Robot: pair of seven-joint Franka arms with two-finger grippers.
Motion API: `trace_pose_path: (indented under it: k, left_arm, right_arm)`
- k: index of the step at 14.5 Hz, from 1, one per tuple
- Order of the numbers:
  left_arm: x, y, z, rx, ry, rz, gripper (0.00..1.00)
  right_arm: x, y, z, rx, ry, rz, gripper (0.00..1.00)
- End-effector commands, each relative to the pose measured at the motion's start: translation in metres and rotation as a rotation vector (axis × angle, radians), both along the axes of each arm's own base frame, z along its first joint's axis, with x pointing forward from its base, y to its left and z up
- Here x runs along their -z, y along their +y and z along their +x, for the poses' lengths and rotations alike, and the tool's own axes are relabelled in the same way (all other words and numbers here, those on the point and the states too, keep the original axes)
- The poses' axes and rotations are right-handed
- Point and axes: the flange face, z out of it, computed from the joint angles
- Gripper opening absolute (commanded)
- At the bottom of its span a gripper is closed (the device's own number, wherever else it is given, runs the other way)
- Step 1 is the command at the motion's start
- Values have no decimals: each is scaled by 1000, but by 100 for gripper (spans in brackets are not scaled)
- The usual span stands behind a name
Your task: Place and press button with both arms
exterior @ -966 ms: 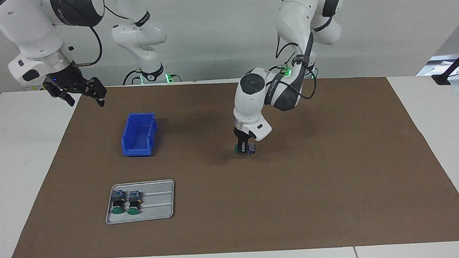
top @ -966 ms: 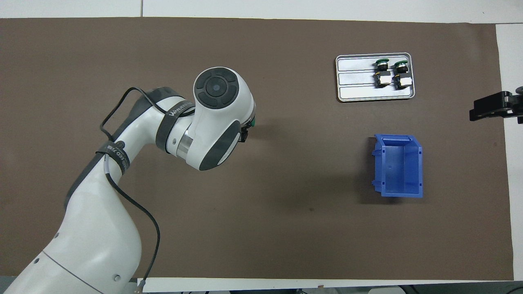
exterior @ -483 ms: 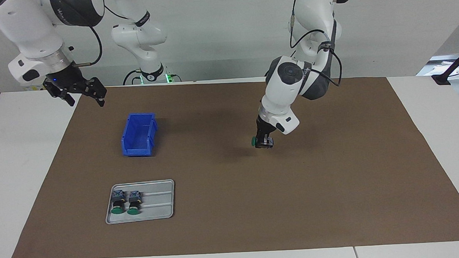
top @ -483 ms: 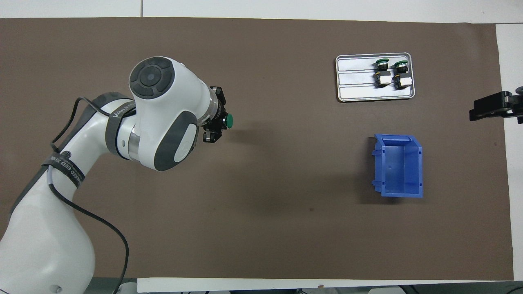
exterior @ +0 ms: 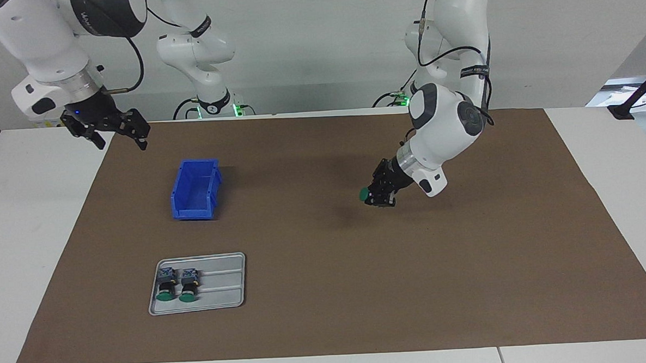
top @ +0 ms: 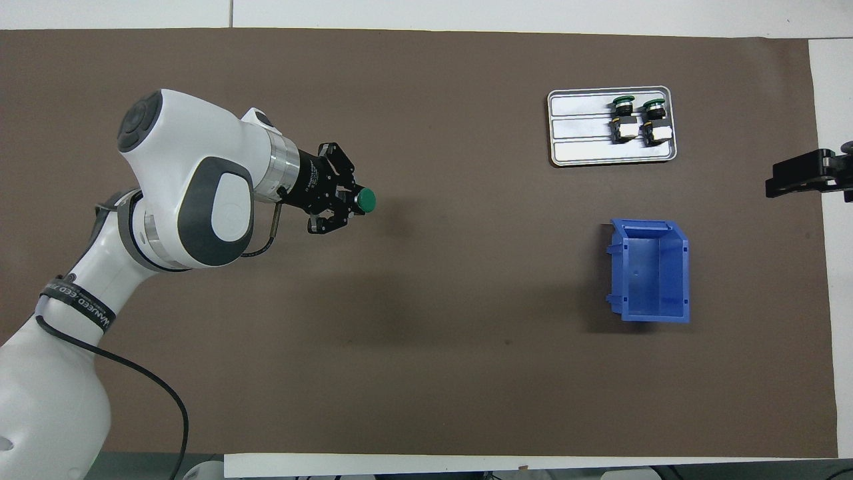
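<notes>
The left pincer (exterior: pixel 377 196) hangs tilted above the middle of the brown tabletop (exterior: pixel 468 262), clamped on a green-capped button (exterior: pixel 364 194), while the right pincer (exterior: pixel 115 131) waits wide open and empty near the blue bin (exterior: pixel 195 189).

a white table (exterior: pixel 25 227) carries a brown mat (exterior: pixel 333 290), on it a blue bin (exterior: pixel 195 190) and grey tray (exterior: pixel 221 295).

Left gripper (exterior: pixel 377 196) over the brown mat (exterior: pixel 468 262), clamped on the button (exterior: pixel 364 194), tilted.
</notes>
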Motion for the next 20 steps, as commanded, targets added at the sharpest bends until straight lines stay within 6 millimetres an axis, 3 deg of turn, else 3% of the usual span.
trace_pose_path:
  k: [1,5,16,19,20]
  left_arm:
    - [2,22,-14,-45,-11,-110,1]
    - [13,28,-16,-136,-53,-125,0]
    - [16,24,-19,-96,-72,-152,0]
    - [18,27,-20,-149,-29,-232,0]
    - [26,38,-17,-164,-4,-246,0]
  right_arm:
    - [-1,-1,-4,-15,4,4,98]
    - [-1,-1,-4,-15,4,4,98]
    - [0,-1,-4,-15,5,4,98]
    - [0,-1,-4,-15,5,4,98]
    - [-1,-1,-4,-16,4,4,98]
